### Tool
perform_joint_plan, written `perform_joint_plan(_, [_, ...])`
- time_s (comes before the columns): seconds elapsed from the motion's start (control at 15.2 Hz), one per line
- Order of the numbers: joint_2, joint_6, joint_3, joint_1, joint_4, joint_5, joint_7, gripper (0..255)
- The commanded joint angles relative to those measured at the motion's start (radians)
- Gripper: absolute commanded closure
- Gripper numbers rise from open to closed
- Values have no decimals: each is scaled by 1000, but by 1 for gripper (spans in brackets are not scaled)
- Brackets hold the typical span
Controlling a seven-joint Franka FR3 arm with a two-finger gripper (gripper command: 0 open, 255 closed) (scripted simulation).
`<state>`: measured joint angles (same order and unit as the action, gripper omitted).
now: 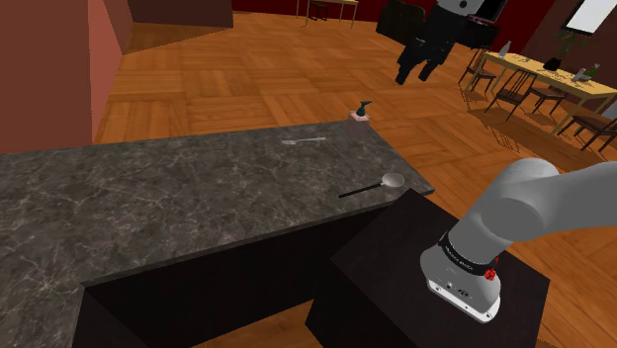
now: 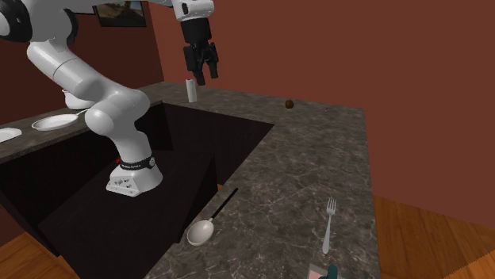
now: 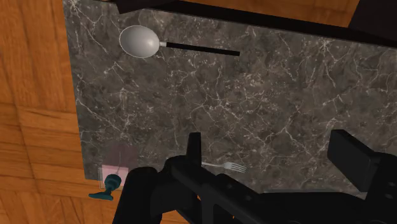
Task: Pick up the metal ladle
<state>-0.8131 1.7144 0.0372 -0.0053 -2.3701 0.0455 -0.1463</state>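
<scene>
Overhead, the spread pincer hangs above one ladle and one fork.

Desk topped in dark grey veined stone. Fork laid flat near its corner, where a pink block with teal pump is stood at the very edge. Parquet floor seen beyond, dining table with chairs at the shoulder view's upper right. In the second exterior view a white plate, a white upright cylinder and a small brown lump are set on far desk sections
</scene>
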Motion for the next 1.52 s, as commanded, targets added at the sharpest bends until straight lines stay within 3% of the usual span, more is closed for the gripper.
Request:
perform_joint_plan(0.0, [0,0,0,0,0,0,0,0])
perform_joint_plan(0.4, [-32,154,125,55,-200,46,265,0])
perform_joint_plan(0.79, [9,319,273,100,-346,111,541,0])
perform_joint_plan(1.19, [146,511,444,156,-429,175,832,0])
perform_joint_plan(1.45, [294,654,574,225,-447,189,1043,0])
